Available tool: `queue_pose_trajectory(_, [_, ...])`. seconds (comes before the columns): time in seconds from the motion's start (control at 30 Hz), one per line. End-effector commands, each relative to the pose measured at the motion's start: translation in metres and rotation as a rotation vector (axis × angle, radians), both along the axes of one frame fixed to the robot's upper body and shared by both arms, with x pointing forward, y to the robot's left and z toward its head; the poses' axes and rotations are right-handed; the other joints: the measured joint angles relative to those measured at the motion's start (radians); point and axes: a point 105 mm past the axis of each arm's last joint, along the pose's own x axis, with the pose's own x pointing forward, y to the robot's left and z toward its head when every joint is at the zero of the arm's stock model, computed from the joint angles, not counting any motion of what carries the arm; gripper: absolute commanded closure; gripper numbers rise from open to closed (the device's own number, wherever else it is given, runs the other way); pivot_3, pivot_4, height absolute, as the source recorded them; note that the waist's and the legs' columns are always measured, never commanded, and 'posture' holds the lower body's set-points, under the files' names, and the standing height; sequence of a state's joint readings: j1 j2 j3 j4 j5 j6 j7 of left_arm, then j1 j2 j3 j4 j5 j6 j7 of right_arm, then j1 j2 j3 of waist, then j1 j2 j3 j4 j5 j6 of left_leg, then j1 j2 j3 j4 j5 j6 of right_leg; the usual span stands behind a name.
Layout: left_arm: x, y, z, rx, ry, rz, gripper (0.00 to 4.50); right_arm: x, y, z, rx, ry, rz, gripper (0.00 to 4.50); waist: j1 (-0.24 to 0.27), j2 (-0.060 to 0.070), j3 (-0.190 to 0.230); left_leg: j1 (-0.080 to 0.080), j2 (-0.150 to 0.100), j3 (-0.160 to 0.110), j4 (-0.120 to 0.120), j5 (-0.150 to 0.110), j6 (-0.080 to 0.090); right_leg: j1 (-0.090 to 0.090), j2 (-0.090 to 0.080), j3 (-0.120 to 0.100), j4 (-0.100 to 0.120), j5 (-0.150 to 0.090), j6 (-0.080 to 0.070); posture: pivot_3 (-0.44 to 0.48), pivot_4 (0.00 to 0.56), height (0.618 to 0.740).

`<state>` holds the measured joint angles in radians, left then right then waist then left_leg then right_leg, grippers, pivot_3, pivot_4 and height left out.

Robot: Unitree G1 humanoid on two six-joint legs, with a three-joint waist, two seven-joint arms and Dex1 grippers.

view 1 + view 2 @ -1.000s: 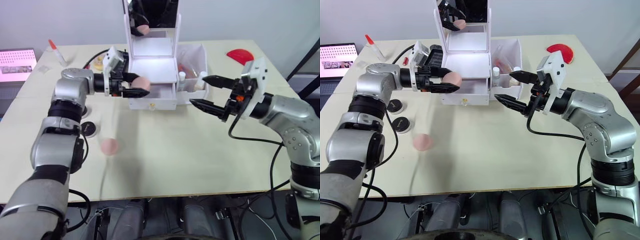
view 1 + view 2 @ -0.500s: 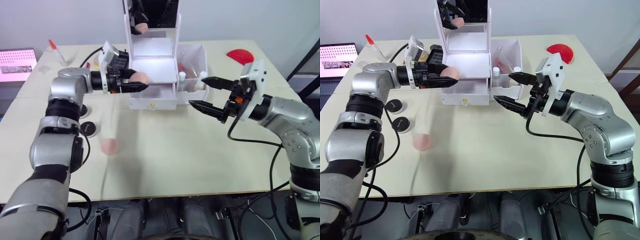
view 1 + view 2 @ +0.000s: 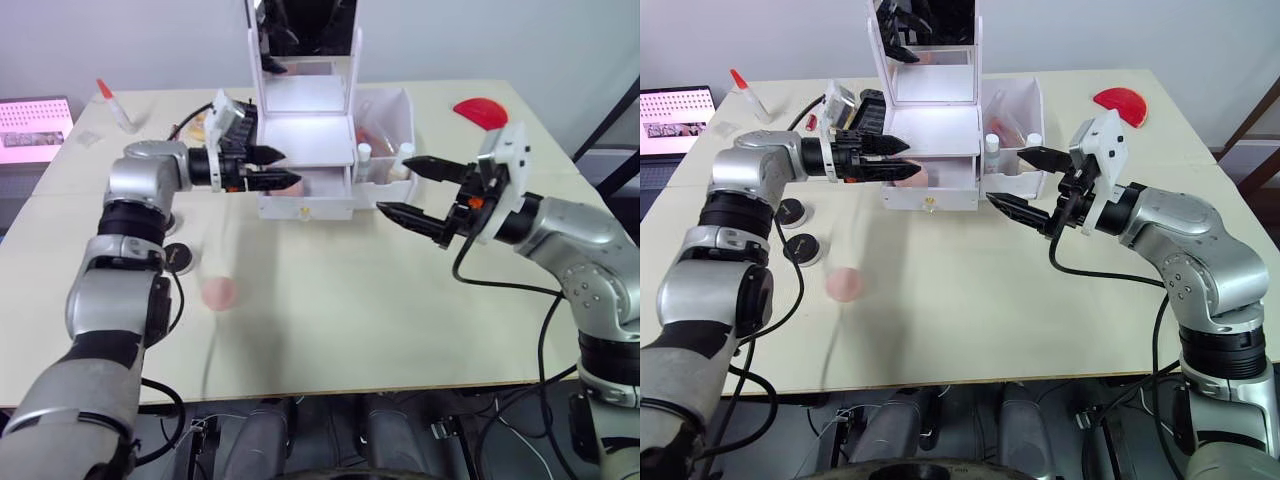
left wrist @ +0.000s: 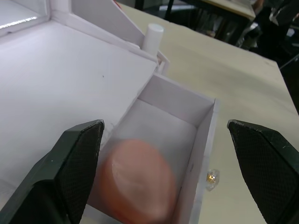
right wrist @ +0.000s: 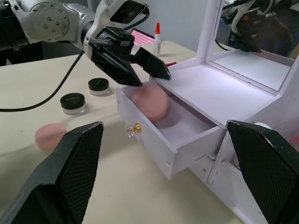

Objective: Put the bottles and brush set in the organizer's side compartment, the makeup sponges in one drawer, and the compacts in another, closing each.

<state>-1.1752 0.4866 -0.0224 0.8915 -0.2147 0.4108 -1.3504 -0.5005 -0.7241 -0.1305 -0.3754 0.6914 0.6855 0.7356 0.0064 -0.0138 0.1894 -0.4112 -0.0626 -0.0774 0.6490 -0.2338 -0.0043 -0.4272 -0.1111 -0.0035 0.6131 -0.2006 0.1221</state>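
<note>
We judged the step in hand to be dropping the first of the makeup sponges (image 5: 150, 103) into the organizer's (image 3: 305, 150) pulled-out upper drawer (image 5: 170, 135). To do it well, we would release only with the puff fully over the drawer's hollow, clear of its front wall, then check it lay flat enough for the drawer to slide shut.

Our left end effector (image 3: 272, 168) hovered above the open drawer with its fingers spread apart and nothing between them; the sponge sat just below them, inside the drawer and blurred, so we could not tell whether it was lying still.

Our right end effector (image 3: 407, 188) hung in front of the side compartment (image 3: 385, 125), spread wide and holding nothing.

The second pink sponge (image 3: 218, 293) lay on the table (image 3: 350, 300), well apart from the organizer. The two compacts (image 3: 801, 248) rested to the left of the organizer, and white-capped bottles (image 3: 404, 160) stood in the side compartment.
</note>
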Motion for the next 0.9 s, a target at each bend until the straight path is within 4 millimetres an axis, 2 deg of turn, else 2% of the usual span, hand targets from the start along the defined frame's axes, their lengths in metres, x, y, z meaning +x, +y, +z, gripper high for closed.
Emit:
queue_pose_trajectory(0.03, [0.000, -0.002, 0.007, 0.011, -0.038, -0.008, 0.05, -0.008, 0.000, 0.011, 0.014, -0.051, 0.002, 0.00, 0.000, 0.000, 0.000, 0.000, 0.000, 0.000, 0.000, 0.000, 0.000, 0.000, 0.000, 0.000, 0.000, 0.000, 0.000, 0.000, 0.150, 0.738])
queue_pose_trajectory(0.27, [0.003, 0.001, 0.013, -0.002, -0.069, 0.007, 0.05, -0.009, 0.000, 0.008, 0.013, -0.043, -0.004, 0.00, 0.002, 0.000, 0.000, 0.000, 0.000, 0.000, 0.000, 0.000, 0.000, 0.000, 0.000, 0.000, 0.000, 0.000, 0.000, 0.000, 0.150, 0.738])
queue_pose_trajectory(0.4, [-0.002, 0.013, 0.025, -0.020, -0.108, -0.003, 0.05, -0.011, -0.004, 0.008, 0.004, -0.043, -0.012, 0.00, 0.001, 0.000, 0.000, 0.000, 0.000, 0.000, 0.000, 0.000, 0.000, 0.000, 0.000, 0.000, 0.000, 0.000, 0.000, 0.000, 0.150, 0.738])
queue_pose_trajectory(0.57, [-0.024, 0.051, 0.034, 0.001, -0.169, 0.009, 0.05, -0.014, -0.025, 0.006, -0.027, -0.043, -0.073, 0.00, -0.015, 0.000, 0.000, 0.000, 0.000, 0.000, -0.001, 0.000, 0.000, -0.001, 0.000, 0.001, 0.000, 0.000, 0.000, 0.000, 0.150, 0.738])
queue_pose_trajectory(0.63, [-0.043, 0.083, 0.029, 0.055, -0.195, 0.064, 0.05, -0.016, -0.048, 0.004, -0.060, -0.034, -0.143, 0.00, -0.022, 0.001, 0.000, 0.000, 0.000, 0.000, -0.002, 0.000, 0.000, -0.001, 0.000, 0.001, 0.000, 0.000, 0.000, 0.000, 0.150, 0.738])
queue_pose_trajectory(0.73, [-0.062, 0.107, 0.020, 0.120, -0.207, 0.135, 0.05, -0.018, -0.071, 0.003, -0.082, -0.027, -0.210, 0.00, -0.024, 0.001, 0.000, 0.001, 0.001, 0.001, -0.003, 0.000, 0.000, -0.002, 0.000, 0.002, 0.000, 0.000, 0.000, 0.000, 0.150, 0.738])
queue_pose_trajectory(0.8, [-0.077, 0.135, 0.008, 0.154, -0.183, 0.244, 0.05, -0.017, -0.091, -0.004, -0.117, -0.011, -0.279, 0.00, -0.020, 0.001, 0.000, 0.001, 0.001, 0.000, -0.003, 0.000, 0.000, -0.001, 0.000, 0.002, 0.000, 0.000, 0.000, 0.000, 0.150, 0.738])
queue_pose_trajectory(0.9, [-0.091, 0.159, -0.003, 0.173, -0.159, 0.357, 0.05, -0.019, -0.106, -0.010, -0.146, 0.001, -0.313, 0.00, -0.014, 0.001, 0.000, 0.002, 0.001, 0.000, -0.003, 0.000, 0.000, 0.000, -0.001, 0.002, -0.001, 0.000, -0.001, 0.000, 0.150, 0.738])
